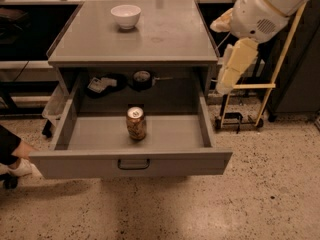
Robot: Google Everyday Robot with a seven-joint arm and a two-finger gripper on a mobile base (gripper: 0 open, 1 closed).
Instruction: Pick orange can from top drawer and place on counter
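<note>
The orange can (136,124) stands upright in the middle of the open top drawer (132,163), silver top up. The drawer is pulled out from the grey cabinet, its dark bar handle at the centre of the front panel. The counter (165,39) is the grey cabinet top above it. My gripper (234,65) hangs off the white arm at the upper right, beside the counter's right edge. It is above and to the right of the drawer, well away from the can, and holds nothing that I can see.
A white bowl (125,15) sits at the counter's back left. Dark items (106,84) and a round object (142,78) lie at the drawer's back. A yellow-framed cart (260,86) stands to the right. A person's foot (20,153) is at the left by the drawer front.
</note>
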